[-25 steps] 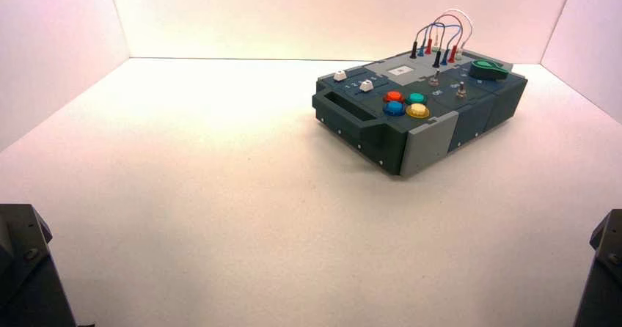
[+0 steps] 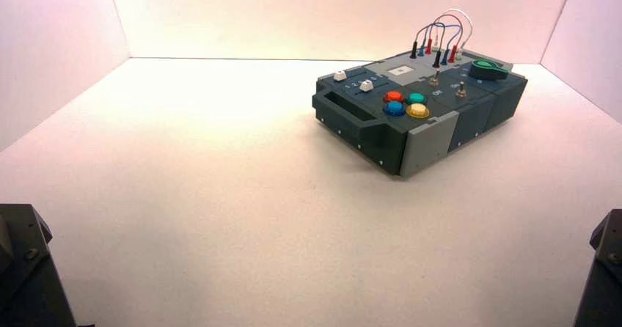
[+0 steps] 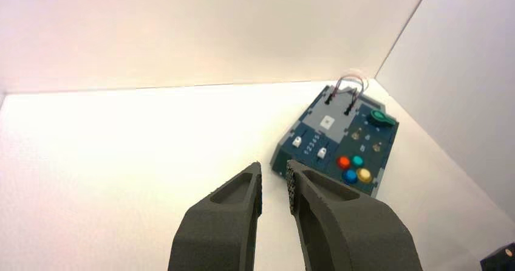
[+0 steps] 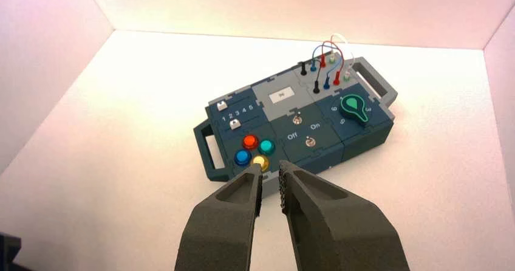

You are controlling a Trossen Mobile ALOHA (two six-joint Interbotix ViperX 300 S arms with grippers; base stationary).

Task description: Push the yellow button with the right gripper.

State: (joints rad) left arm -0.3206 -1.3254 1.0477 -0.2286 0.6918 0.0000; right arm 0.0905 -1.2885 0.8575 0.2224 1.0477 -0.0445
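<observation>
The yellow button (image 2: pixel 417 111) sits on the dark teal box (image 2: pixel 367 133), at the near corner of a cluster with a red button (image 2: pixel 394 96), a blue button (image 2: pixel 394 108) and a teal button (image 2: pixel 416 98). In the right wrist view my right gripper (image 4: pixel 271 168) hangs open and empty, well short of the box, and one fingertip overlaps the edge of the yellow button (image 4: pixel 260 161). My left gripper (image 3: pixel 273 171) is also open and empty, far from the box, with the yellow button (image 3: pixel 364 175) in the distance. Both arms are parked at the near corners.
The box also carries two white-capped sliders (image 2: pixel 366 86), two toggle switches (image 4: pixel 310 141) labelled Off and On, a green knob (image 2: pixel 489 69) and looped wires (image 2: pixel 440 37). It has handles at both ends (image 4: pixel 206 146). White walls close in the white table on three sides.
</observation>
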